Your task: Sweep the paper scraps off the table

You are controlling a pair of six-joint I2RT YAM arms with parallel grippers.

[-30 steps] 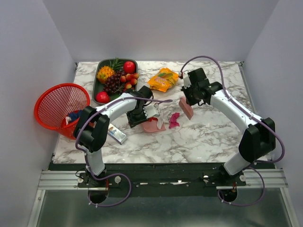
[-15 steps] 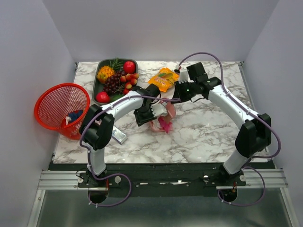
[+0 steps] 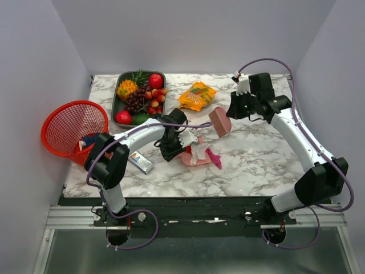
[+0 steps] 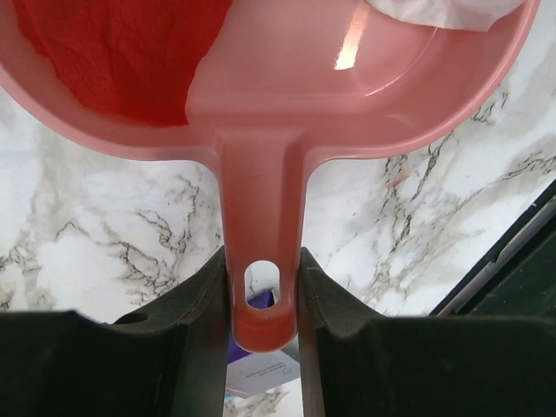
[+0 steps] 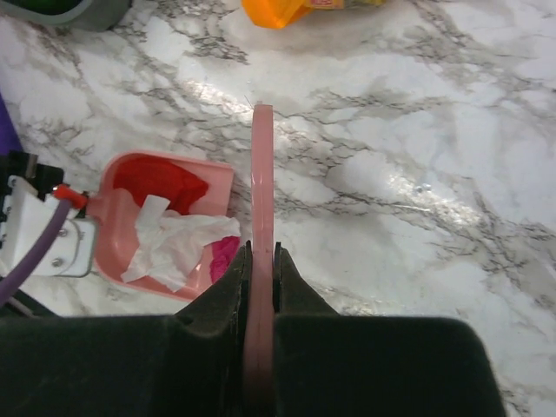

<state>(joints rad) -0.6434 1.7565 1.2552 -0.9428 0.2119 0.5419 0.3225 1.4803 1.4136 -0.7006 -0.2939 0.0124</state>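
**Magenta scrap made it to the pan, brush backing off**

Left jaws are part-open, clamped on the handle of the pink dustpan (image 4: pixel 347 78). Right jaws are pinched nearly shut on the pink brush (image 3: pixel 220 121). A second ago the magenta scrap (image 3: pixel 214 158) lay loose mid-desk (image 3: pixel 256 162). Now it sits at the pan's mouth by the red paper (image 5: pixel 156 182) and white tissue (image 5: pixel 178 241), with the brush lifted away toward the far-right corner. I'd guess another sweep's next, then dumping into the red basket (image 3: pixel 65 123) off the left edge. A small pack (image 3: pixel 140 162) lies that way. The snack bag (image 3: pixel 197 95) and fruit tray (image 3: pixel 117 103) sit along the far edge.
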